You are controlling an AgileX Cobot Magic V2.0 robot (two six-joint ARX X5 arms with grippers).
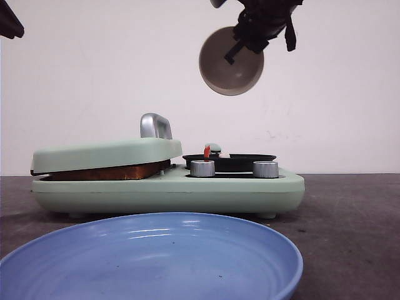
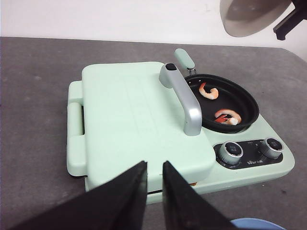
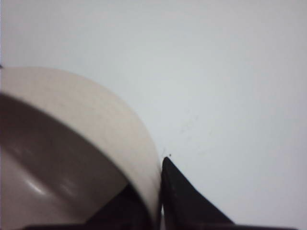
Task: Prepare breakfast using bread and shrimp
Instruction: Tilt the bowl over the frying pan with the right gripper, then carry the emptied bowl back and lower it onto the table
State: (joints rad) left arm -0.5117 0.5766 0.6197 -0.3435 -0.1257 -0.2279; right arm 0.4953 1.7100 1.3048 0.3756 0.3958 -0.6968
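Note:
The bread (image 1: 109, 172) lies clamped under the shut mint lid (image 2: 134, 120) of the breakfast maker, only its brown crust edge showing. Two shrimp (image 2: 208, 92) (image 2: 228, 116) lie in the black pan (image 2: 244, 103) beside the lid; from the front one red tail (image 1: 207, 151) sticks up. My right gripper (image 1: 240, 47) hangs high above the pan, shut on the rim of a tilted beige bowl (image 1: 231, 62) (image 3: 96, 124); the rim sits between its fingers (image 3: 156, 191). My left gripper (image 2: 154, 167) hovers above the lid's near edge, fingers almost together with nothing between them.
A blue plate (image 1: 156, 256) sits in front of the maker, close to the camera. Two silver knobs (image 1: 202, 168) (image 1: 265, 169) face forward below the pan. A silver handle (image 2: 184, 103) rises from the lid. Dark tabletop surrounds the maker, with a white wall behind.

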